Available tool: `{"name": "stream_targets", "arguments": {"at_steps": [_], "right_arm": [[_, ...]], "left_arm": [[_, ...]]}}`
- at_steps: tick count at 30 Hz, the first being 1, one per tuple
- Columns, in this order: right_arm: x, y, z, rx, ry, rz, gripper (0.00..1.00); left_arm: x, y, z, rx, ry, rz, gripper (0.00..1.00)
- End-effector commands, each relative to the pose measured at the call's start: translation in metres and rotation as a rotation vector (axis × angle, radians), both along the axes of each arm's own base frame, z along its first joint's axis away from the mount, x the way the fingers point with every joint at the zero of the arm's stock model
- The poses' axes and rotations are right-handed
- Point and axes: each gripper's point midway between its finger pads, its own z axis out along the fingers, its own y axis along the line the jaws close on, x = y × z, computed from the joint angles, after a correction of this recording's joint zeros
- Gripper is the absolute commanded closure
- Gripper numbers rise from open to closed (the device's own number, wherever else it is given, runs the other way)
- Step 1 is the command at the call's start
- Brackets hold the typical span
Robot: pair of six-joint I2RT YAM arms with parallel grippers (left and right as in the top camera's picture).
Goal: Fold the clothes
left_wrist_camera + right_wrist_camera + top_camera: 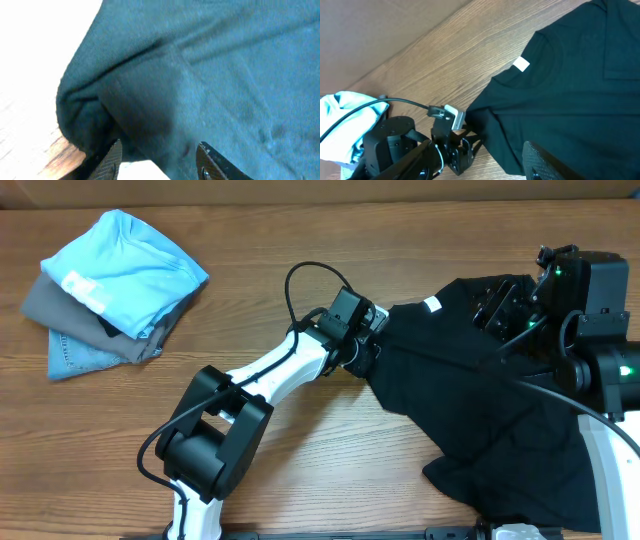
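**Left arm** [285, 365]: white tubular links between bulky black joint housings [215, 430]. A thin black cable [310, 265] loops near the wrist. A black box camera [350, 308] sits at the wrist, with a small silver bracket [454, 116] beside it.

**Left gripper** [159, 160]: two dark fingers [113, 157], with ridged inner faces.

**Right arm** [608, 470]: white lower link, blocky black upper housings, black cabling. Two small green lights [556, 272] glow on the housings.

**Right finger** [545, 160]: black, broad, with a finely dimpled surface.

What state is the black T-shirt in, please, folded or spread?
Mostly spread: the black T-shirt lies open and rumpled, its neck tag showing.
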Motion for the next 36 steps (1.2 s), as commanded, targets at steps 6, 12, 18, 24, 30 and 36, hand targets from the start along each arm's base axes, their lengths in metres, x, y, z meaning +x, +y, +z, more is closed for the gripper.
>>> {"name": "stream_targets", "arguments": {"at_steps": [6,12,18,24,30,36], "right_arm": [[-0.003,-0.004,0.006,-0.009,-0.014,-0.014,0.42],[-0.005,-0.004,0.005,-0.01,-0.004,-0.014,0.42],[-0.009,-0.008,0.0,-0.046,0.017,-0.01,0.42],[-0.01,-0.017,-0.003,-0.085,0.028,-0.041,0.42],[-0.005,-0.02,0.002,-0.095,0.001,-0.055,0.42],[-0.001,-0.021,0.005,-0.102,-0.018,-0.063,0.38]], "left_arm": [[-0.005,-0.004,-0.023,0.036,0.032,0.01,0.53],[-0.007,-0.004,-0.029,0.042,0.045,0.007,0.66],[0.005,0.038,-0.026,0.156,0.085,0.169,0.96],[0.019,0.159,0.014,0.491,0.137,0.45,0.96],[0.006,0.256,0.044,0.613,0.311,0.617,0.96],[-0.035,0.315,0.05,0.675,0.535,0.713,0.96]]}}
